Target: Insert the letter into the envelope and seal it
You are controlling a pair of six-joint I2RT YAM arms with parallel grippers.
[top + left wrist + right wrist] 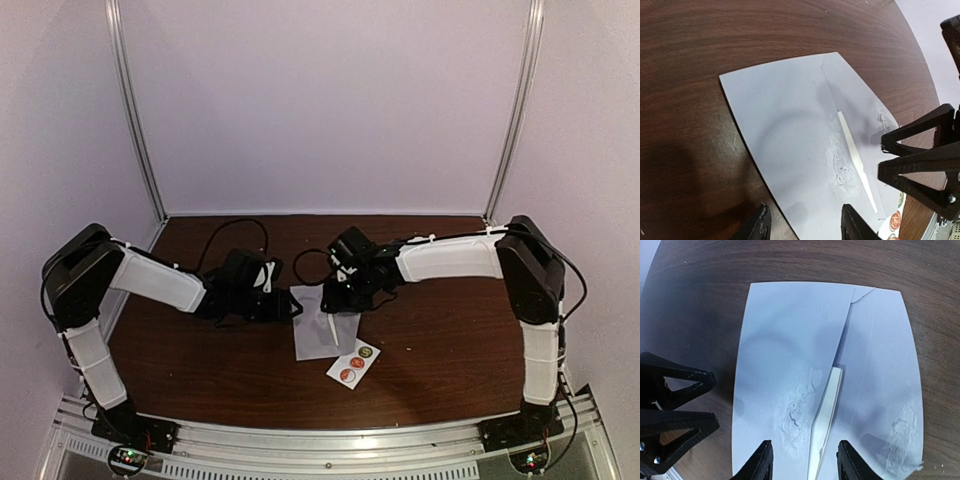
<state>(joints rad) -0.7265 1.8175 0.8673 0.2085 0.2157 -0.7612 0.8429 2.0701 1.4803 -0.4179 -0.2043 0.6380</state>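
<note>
The envelope [322, 330] lies flat near the middle of the table [450, 330]. In the top view its long axis runs roughly from 12 to 6 o'clock, tipped a little toward 11, and a sticker strip [353, 363] sits just beside its 5 o'clock corner. The right gripper [802, 460] hangs directly over the paper with its jaws partly apart and nothing between them. In its own view the sheet stretches away toward 12 o'clock. A thin white strip [827, 405] lies along the fold line just ahead of the fingertips, running from 6 toward 1 o'clock; whether it is the letter's edge I cannot tell. The left gripper [807, 225] is also partly spread and holds nothing. It sits at the envelope's 9 o'clock edge, and in its view the sheet fans out toward 11 o'clock. The right arm is the nearer to the fold, so any move along that line looks like its job, with the left placed to steady the edge.
</note>
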